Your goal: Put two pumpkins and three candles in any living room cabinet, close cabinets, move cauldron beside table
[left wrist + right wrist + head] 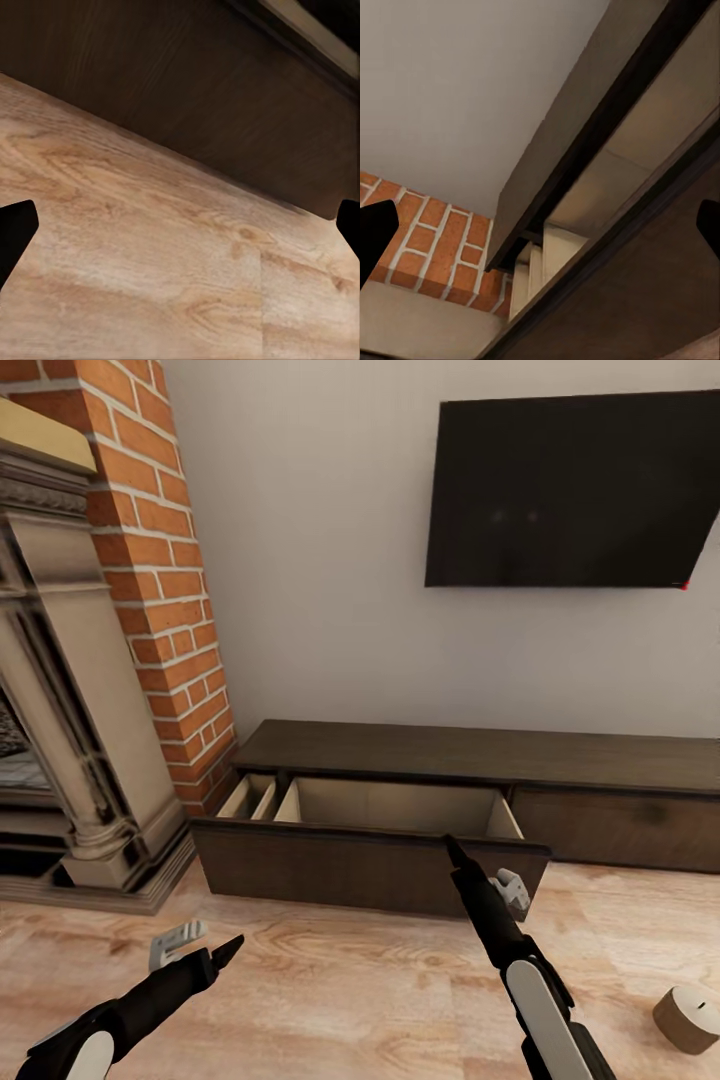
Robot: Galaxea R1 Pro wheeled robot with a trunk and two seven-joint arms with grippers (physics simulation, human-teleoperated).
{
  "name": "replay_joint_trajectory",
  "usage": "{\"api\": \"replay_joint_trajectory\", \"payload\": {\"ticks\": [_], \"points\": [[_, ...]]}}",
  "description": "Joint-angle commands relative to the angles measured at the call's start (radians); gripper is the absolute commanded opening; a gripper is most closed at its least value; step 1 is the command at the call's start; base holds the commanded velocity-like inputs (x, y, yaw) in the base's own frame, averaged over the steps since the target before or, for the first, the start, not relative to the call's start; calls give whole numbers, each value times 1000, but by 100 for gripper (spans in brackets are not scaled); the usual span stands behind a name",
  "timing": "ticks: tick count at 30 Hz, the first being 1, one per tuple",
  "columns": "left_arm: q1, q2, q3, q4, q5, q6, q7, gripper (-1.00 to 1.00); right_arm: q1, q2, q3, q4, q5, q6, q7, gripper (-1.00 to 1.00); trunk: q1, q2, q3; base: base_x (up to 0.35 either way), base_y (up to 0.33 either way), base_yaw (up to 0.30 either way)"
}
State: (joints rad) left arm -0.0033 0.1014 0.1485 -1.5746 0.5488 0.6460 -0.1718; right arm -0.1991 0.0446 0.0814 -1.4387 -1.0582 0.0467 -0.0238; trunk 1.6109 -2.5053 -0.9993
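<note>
Cabinet [480, 760] drawer's pulled open but looks empty, one candle [688, 1017] sits on the floor. Left gripper [195, 948] and right gripper [483, 868] both spread, holding nothing.

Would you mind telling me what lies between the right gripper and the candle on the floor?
In the head view, only bare light wood plank floor separates the right gripper from the stubby cream candle.

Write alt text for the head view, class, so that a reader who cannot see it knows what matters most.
A long, low dark cabinet stands against the wall under a TV, its left drawer pulled open and showing a pale, bare interior. Both robot arms reach toward it over the plank floor, and a candle lies on the floor at the right. A brick fireplace stands at the left.
</note>
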Motion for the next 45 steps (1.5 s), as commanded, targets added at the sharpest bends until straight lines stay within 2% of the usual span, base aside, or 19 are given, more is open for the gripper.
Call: {"api": "replay_joint_trajectory", "payload": {"ticks": [1,17,23,27,31,33,35,37,40,45], "points": [[0,0,2,-1,2,6,-3,100,0,-2,19,0,-5,3,-3,100,-1,0,3,-174,0,0],[0,0,3,-1,2,6,-5,100,0,-3,29,9,-3,2,-8,100,-8,4,65,-321,0,0],[0,-1,3,-1,2,6,-4,100,0,-4,30,12,10,2,-9,100,-10,5,88,-142,0,-146],[0,-2,3,0,1,6,-2,100,0,-1,32,22,40,2,-10,100,-22,26,101,-14,0,-254],[0,-2,4,0,-2,5,0,100,0,1,44,27,91,2,-10,100,-38,54,114,-3,0,-203],[-1,-1,4,1,-4,5,2,100,0,1,62,29,134,2,-10,100,-45,68,120,-1,0,-73],[0,0,4,1,-5,4,3,100,0,0,70,30,158,3,-10,100,-53,82,127,0,0,-41],[-1,1,3,2,-6,4,4,100,0,-1,81,30,206,3,-9,100,-61,96,133,0,0,-18],[0,1,3,2,-7,3,4,100,0,-3,84,30,228,5,-8,100,-72,117,142,0,0,-6],[0,1,13,3,-7,3,5,100,0,-4,85,31,235,5,-7,100,-91,152,158,0,0,-1]]}}
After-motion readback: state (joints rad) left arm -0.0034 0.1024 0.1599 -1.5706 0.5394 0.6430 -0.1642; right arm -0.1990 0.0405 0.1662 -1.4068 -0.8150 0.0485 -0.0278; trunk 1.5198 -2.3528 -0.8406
